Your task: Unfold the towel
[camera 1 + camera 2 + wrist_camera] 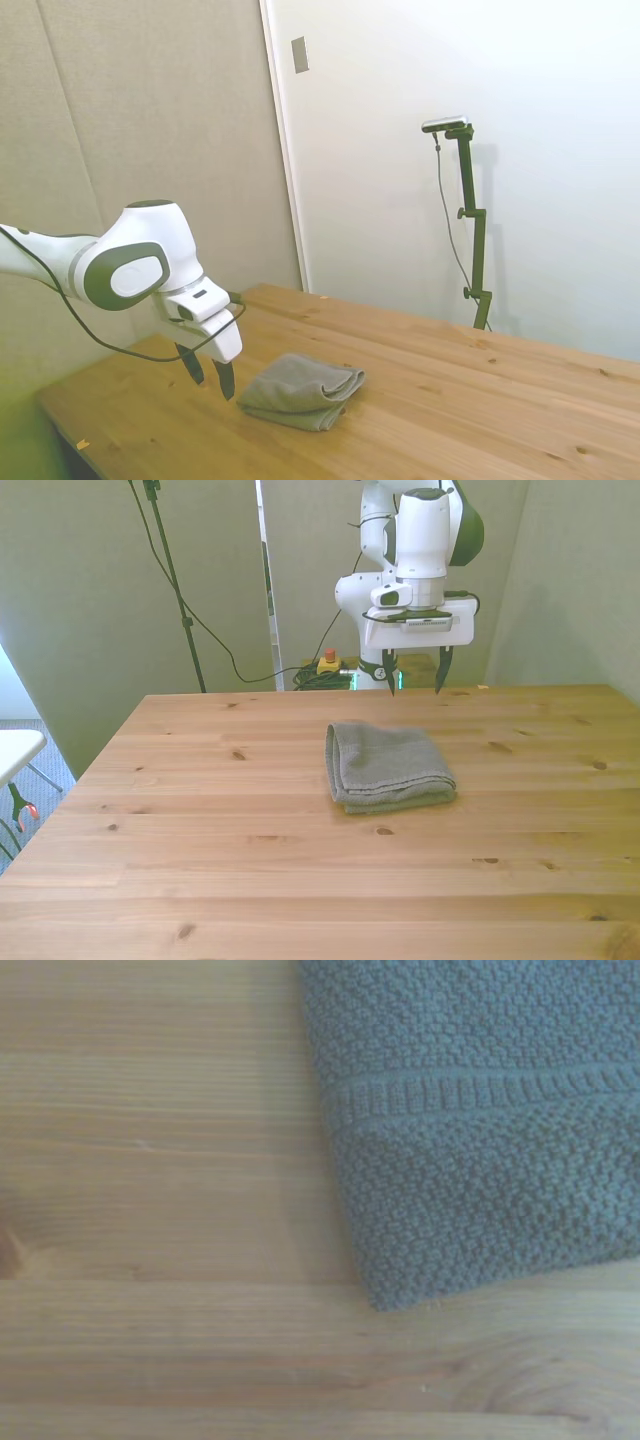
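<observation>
Start from the folded grey-olive terry towel (pixel 388 766), because everything you do is placed against it. It lies flat on the pale wooden plank surface (pixel 200 860), roughly in the middle, folded into a thick, roughly square pad. In the front view its rounded fold runs down the towel's left side, and the stacked loose edges appear to lie toward its right and near sides; the side view shows the layered edges (pixel 330 395) bulging at one end. Close up, the wrist view shows one corner of the towel (pixel 480 1130) with a woven band across the pile and bare wood beside it.

Beyond the towel, the white two-finger gripper (pixel 413 673) hangs above the surface past the towel's far edge, released, its dark fingers (pixel 441 670) spread and holding nothing. It is near the towel but not touching it.

The step at hand looks like the approach for the first pinch. To do it well, aim for a corner on the loose-edge side rather than the rounded fold, and try to catch only the top layer; taking the whole stack would likely just drag the pad. Come down with the fingers straddling that corner, close gently, then lift a little and draw the layer across and away from the fold so it opens flat.
</observation>
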`<state>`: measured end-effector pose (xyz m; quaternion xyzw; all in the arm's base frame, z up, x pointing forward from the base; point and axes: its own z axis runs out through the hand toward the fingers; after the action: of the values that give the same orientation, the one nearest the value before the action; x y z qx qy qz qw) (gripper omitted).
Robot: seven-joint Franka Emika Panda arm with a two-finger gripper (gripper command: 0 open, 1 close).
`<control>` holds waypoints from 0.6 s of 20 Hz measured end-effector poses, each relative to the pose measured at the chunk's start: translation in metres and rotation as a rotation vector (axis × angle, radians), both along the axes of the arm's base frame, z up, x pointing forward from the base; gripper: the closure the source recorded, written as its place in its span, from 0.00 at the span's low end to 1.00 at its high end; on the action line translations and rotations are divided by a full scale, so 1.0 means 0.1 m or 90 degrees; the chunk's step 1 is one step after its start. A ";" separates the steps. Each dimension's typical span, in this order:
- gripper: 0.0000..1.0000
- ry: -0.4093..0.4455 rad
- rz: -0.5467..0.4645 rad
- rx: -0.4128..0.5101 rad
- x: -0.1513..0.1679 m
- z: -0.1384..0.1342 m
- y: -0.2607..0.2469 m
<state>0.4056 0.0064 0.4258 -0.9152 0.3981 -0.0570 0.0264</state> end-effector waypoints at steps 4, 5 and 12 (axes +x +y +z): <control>0.00 -0.015 -0.027 0.010 0.07 0.09 -0.19; 0.00 -0.029 -0.048 0.016 0.12 0.15 -0.39; 0.00 -0.090 -0.162 0.094 0.25 0.18 -2.25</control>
<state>0.4302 -0.2182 0.4435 -0.8468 0.5108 -0.0945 0.1138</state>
